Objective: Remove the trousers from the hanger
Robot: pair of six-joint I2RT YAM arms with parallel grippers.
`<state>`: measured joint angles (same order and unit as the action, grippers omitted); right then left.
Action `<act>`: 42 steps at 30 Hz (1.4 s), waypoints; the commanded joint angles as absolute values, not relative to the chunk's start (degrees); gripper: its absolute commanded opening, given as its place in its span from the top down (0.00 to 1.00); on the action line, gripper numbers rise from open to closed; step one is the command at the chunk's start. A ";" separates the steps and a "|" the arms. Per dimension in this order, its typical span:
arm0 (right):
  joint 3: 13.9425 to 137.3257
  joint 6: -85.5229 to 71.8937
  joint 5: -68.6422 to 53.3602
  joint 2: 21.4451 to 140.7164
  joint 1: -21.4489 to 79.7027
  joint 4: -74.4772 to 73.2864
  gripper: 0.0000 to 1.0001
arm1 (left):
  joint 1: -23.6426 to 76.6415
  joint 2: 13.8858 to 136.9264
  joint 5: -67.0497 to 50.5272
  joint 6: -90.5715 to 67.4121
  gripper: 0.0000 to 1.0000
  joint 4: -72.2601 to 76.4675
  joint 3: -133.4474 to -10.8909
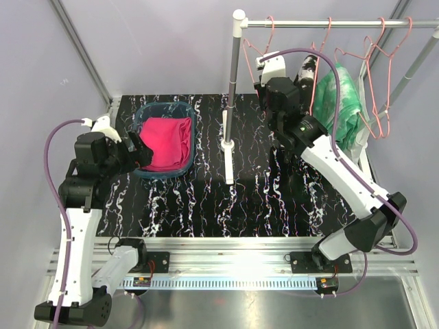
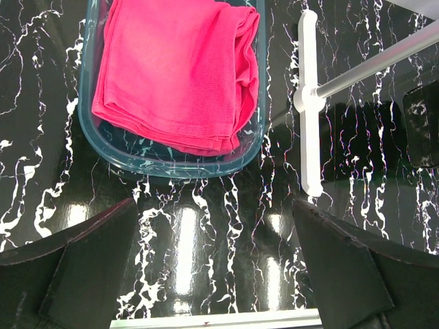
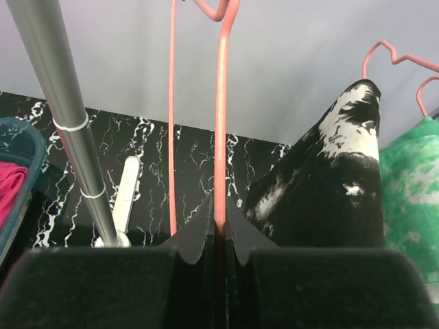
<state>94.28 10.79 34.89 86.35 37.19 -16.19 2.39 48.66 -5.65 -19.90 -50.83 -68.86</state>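
The magenta-pink trousers (image 1: 167, 140) lie folded in a teal basin (image 1: 164, 107); they also show in the left wrist view (image 2: 178, 75). The black-and-white trousers (image 1: 306, 75) (image 3: 329, 185) and the green-and-white trousers (image 1: 339, 96) (image 3: 411, 199) hang on pink hangers from the rail (image 1: 329, 24). My right gripper (image 1: 264, 88) (image 3: 220, 229) is shut on the wire of an empty pink hanger (image 1: 257, 44) (image 3: 221, 123), just left of the black-and-white trousers. My left gripper (image 1: 140, 152) (image 2: 212, 274) is open and empty, just near of the basin (image 2: 89, 130).
The rack's grey pole (image 1: 233, 89) (image 3: 65, 116) stands mid-table on a white foot (image 1: 228, 161) (image 2: 309, 103). More bare pink hangers (image 1: 381, 82) hang at the rail's right end. Grey walls close in the back and sides.
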 commanded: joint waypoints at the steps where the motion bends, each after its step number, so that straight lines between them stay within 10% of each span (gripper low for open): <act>1: 97.64 6.34 35.34 85.08 37.79 -15.29 0.96 | 2.29 48.08 -7.82 -19.16 0.01 -49.39 -69.17; 15: 99.14 -5.62 25.06 71.29 37.71 -36.02 0.01 | 2.29 46.23 -6.94 -20.56 0.01 -48.34 -70.58; 30: 107.65 -9.67 36.74 67.14 36.92 -51.32 0.01 | 2.29 44.04 -1.67 -21.97 0.01 -47.02 -71.11; 42: 120.57 -10.81 22.33 80.58 25.14 -55.11 0.01 | 2.64 42.19 -1.84 -20.57 0.01 -47.81 -69.08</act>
